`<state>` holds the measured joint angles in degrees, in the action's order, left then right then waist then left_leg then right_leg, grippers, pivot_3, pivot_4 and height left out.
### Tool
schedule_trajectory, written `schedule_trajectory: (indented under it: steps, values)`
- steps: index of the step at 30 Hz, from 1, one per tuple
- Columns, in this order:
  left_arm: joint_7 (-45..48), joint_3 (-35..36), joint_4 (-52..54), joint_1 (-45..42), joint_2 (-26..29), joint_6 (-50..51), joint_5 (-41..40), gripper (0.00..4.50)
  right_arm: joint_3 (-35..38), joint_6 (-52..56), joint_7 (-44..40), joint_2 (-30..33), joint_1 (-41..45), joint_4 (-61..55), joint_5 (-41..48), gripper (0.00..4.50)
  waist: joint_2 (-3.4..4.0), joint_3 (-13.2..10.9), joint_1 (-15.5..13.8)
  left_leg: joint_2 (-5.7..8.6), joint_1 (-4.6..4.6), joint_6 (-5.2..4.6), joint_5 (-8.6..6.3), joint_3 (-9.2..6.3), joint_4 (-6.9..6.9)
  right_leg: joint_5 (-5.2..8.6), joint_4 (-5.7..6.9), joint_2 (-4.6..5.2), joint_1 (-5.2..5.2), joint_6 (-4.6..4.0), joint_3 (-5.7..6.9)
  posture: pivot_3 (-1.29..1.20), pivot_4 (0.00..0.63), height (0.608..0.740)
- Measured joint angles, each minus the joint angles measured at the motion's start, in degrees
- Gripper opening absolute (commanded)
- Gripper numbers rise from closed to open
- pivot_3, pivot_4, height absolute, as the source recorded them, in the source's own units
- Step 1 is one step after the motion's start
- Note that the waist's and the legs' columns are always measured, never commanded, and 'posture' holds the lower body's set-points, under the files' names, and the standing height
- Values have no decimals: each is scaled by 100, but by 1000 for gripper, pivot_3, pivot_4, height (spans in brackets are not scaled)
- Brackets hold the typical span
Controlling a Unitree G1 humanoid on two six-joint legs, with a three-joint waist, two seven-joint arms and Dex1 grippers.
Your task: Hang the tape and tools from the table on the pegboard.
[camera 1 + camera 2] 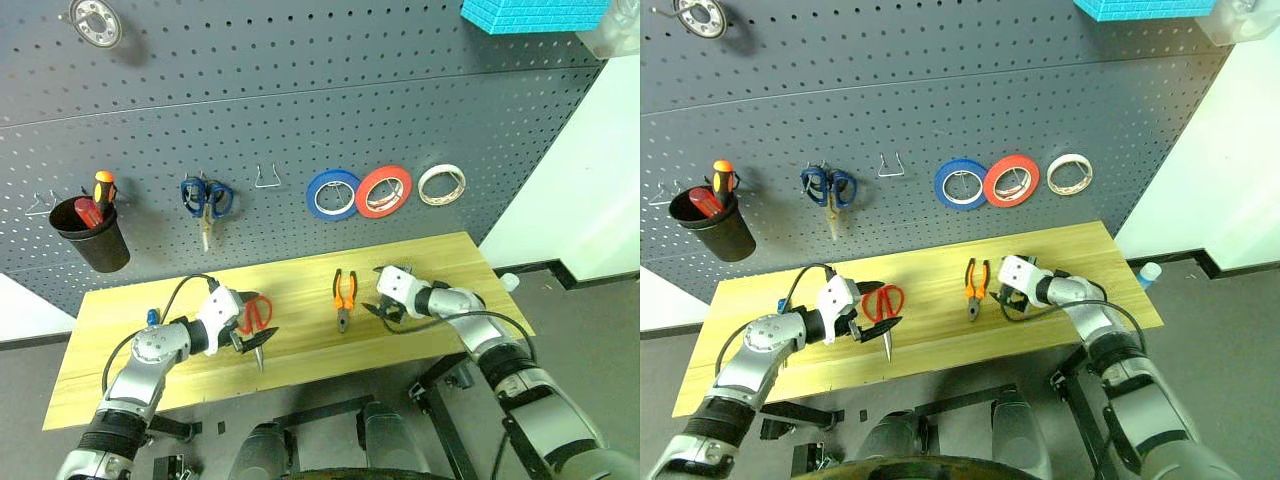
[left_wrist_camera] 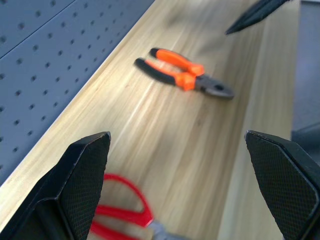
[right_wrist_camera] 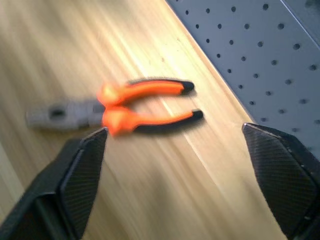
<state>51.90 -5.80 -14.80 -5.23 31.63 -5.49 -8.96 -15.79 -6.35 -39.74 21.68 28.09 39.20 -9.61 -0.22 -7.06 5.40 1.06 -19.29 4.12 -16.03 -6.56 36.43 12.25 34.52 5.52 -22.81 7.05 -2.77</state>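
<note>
- Two tools, both wide open, nothing held.
- Left tool (image 1: 250, 335) at red-handled scissors (image 1: 257, 322) on table (image 1: 300, 285); rigid, light, take by loops.
- Right tool (image 1: 385, 308) beside pliers (image 1: 344, 296); stiff, heavier, grip rubber arms.
- Cream tape (image 1: 441, 184) already on pegboard (image 1: 300, 110).

The 2 head views look forward and down from above the table (image 1: 300, 360), facing the pegboard (image 1: 300, 120) square-on from some way back; both take in the whole tabletop and differ by a slight sideways offset. The left wrist view sits low and close over the wood, looking along the table beside the pegboard toward the pliers (image 2: 185, 75). The right wrist view is nearer still and faces the same pliers from the opposite side. All 4 views share the pliers.
</note>
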Motion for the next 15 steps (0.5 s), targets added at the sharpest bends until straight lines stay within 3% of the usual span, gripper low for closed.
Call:
schedule_trajectory:
  steps: [8, 15]
  values:
    - [387, 0, -776, -339, 413, -7, 99, 4500, 344, 3350, 830, -1378, 539, -287, 305, 4448, 3, -2, 11, -3, -11, 1, 0, -8, -17, 5, 69, -10, -61, 3, -1, -49, 89, 740]
    - [614, 91, -1390, -420, 652, -127, 122, 4500, 808, 4761, 1743, -2112, 1081, 51, 546, 4448, 4, -2, 19, -4, -16, 1, 0, -8, -23, 2, 62, -10, -66, 21, -1, -57, 88, 740]
